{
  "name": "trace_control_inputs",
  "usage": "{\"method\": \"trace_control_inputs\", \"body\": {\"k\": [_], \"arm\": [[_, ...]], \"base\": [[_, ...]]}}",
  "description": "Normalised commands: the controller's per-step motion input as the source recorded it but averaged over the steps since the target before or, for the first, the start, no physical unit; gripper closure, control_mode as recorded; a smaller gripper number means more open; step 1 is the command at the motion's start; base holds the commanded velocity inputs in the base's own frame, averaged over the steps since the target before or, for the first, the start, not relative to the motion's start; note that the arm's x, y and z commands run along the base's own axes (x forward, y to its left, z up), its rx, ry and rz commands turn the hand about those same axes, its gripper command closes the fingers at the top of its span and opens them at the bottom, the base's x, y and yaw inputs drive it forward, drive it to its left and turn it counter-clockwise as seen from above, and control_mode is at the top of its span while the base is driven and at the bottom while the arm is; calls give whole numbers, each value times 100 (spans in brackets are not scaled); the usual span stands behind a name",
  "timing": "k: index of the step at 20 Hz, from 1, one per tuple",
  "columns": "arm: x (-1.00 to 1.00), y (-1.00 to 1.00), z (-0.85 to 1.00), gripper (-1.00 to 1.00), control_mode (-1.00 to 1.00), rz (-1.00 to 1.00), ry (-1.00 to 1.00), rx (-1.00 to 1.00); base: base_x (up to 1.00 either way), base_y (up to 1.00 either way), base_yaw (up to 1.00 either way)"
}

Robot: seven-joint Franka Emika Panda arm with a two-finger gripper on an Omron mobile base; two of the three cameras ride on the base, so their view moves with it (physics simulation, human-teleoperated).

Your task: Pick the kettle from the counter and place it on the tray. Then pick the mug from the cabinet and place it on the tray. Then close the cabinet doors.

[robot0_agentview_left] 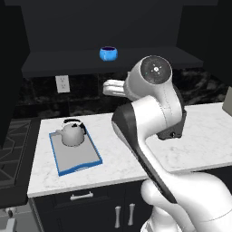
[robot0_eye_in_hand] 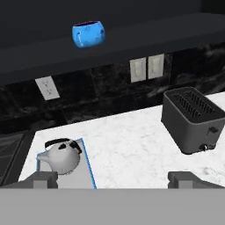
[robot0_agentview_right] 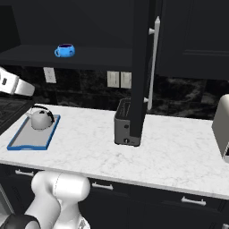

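The light-grey kettle (robot0_agentview_left: 72, 132) (robot0_agentview_right: 41, 118) (robot0_eye_in_hand: 63, 157) stands upright on the blue-rimmed tray (robot0_agentview_left: 80, 162) (robot0_agentview_right: 22, 144) (robot0_eye_in_hand: 86, 173) at the left end of the white marble counter (robot0_agentview_left: 122, 158) (robot0_agentview_right: 170, 152). The blue mug (robot0_agentview_left: 108, 53) (robot0_agentview_right: 65, 50) (robot0_eye_in_hand: 88, 34) sits on the dark shelf of the open cabinet (robot0_agentview_left: 68, 61) above. One cabinet door (robot0_agentview_right: 142, 67) stands open, edge-on, with its silver bar handle (robot0_agentview_right: 154, 62). My gripper (robot0_eye_in_hand: 114, 178) is open and holds nothing. It hangs above the counter, to the right of the kettle and well below the mug.
A dark-grey toaster (robot0_agentview_right: 125, 123) (robot0_eye_in_hand: 193, 118) stands mid-counter under the open door. A pale appliance (robot0_agentview_right: 222, 125) sits at the counter's right end. A dark stovetop (robot0_agentview_left: 13, 149) adjoins the counter on the left. Wall outlets (robot0_eye_in_hand: 145, 68) line the black backsplash.
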Motion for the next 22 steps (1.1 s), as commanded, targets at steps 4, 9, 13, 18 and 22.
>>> {"method": "trace_control_inputs", "body": {"k": [4,9,13,18,22], "arm": [[63,-13,20,-100,-100,20,-9,0],[47,-2,46,-100,-100,2,-1,0],[53,0,43,-100,-100,0,0,-1],[62,0,25,-100,-100,0,0,-2],[53,4,0,-100,-100,0,-6,-7]], "base": [[0,0,0],[0,0,0],[0,0,0],[0,0,0],[0,0,0]]}}
